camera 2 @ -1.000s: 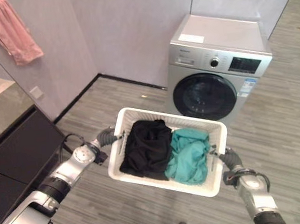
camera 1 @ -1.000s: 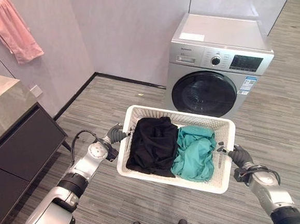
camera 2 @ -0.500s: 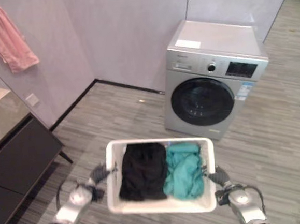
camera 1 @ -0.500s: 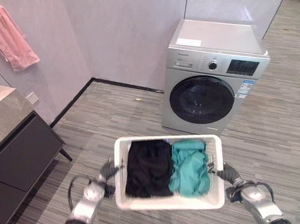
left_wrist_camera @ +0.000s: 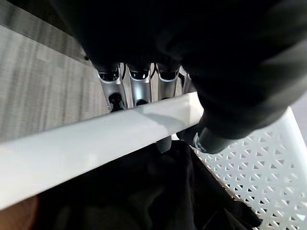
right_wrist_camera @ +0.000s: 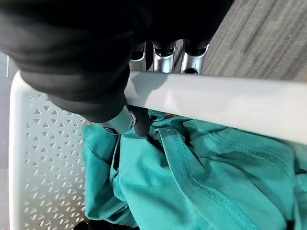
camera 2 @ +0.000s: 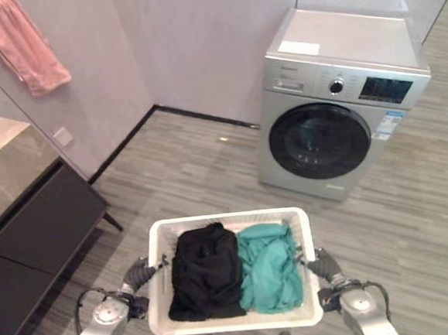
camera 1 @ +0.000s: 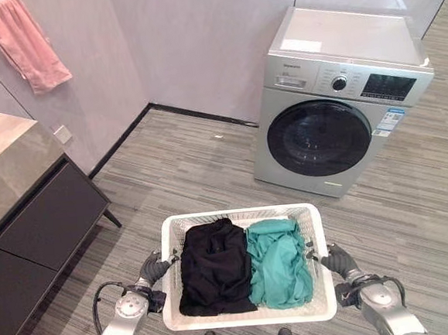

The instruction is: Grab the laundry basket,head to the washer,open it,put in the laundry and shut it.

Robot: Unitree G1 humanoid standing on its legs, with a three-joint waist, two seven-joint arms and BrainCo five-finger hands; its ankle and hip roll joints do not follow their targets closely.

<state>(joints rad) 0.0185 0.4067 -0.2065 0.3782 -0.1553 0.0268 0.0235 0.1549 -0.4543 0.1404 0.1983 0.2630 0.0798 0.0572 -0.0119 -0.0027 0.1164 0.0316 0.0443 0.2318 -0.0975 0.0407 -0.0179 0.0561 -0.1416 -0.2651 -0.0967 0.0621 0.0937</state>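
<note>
Since before, basket sits lower, washer at one o'clock. Left hand and right hand fingers clamp its rims, fingertips partly hidden.

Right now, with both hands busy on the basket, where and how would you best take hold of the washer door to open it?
Probably at the rim of the round dark washer door, reached from the front, since it faces the room and stands shut. I cannot make out a handle recess. The left hand and right hand are curled on the laundry basket rims, so set it down first.
</note>
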